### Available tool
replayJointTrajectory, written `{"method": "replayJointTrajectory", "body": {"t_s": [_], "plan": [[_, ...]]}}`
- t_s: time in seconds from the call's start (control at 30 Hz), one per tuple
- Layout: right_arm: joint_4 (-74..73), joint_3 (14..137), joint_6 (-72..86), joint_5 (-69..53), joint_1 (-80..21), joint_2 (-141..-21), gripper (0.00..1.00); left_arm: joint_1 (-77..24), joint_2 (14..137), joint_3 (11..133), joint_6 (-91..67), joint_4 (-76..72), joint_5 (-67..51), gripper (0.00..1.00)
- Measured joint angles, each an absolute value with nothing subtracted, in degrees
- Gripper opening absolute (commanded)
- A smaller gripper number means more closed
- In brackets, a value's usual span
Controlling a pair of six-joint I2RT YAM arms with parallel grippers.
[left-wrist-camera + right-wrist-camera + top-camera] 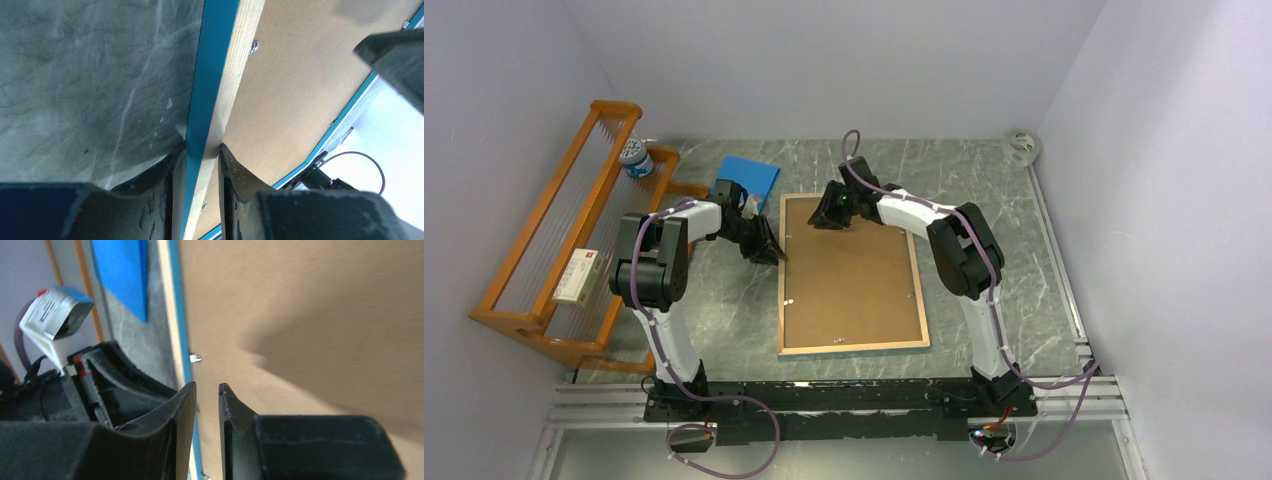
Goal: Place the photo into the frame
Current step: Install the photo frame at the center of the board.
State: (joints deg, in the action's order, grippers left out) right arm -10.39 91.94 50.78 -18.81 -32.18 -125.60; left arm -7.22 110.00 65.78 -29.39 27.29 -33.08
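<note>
The frame (854, 346) lies face-down with its backing board (849, 285) in, and no photo shows. The left pincer (201, 147) clamps the frame's left rail. The right pincer (206, 386) is nearly closed, with nothing between its fingers.

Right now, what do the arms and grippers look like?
Both the left arm and right arm have white shells between bulky black joints, with a purple cable tied along each. The left gripper and right gripper are black, with two curved, tapering fingers.
</note>
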Motion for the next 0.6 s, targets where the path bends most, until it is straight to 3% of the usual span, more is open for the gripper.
{"method": "replayJointTrajectory", "body": {"t_s": [0.3,0.6], "plan": [[-5.0,91.9,54.1,-22.2,-35.3,-128.6,0.26,-7.5,109.2,64.9,-29.6,26.3,-32.6,0.32],[-11.0,91.8,48.7,-20.6,-35.8,-128.1,0.29,-7.7,108.6,64.3,-29.7,25.8,-31.6,0.32]]}}
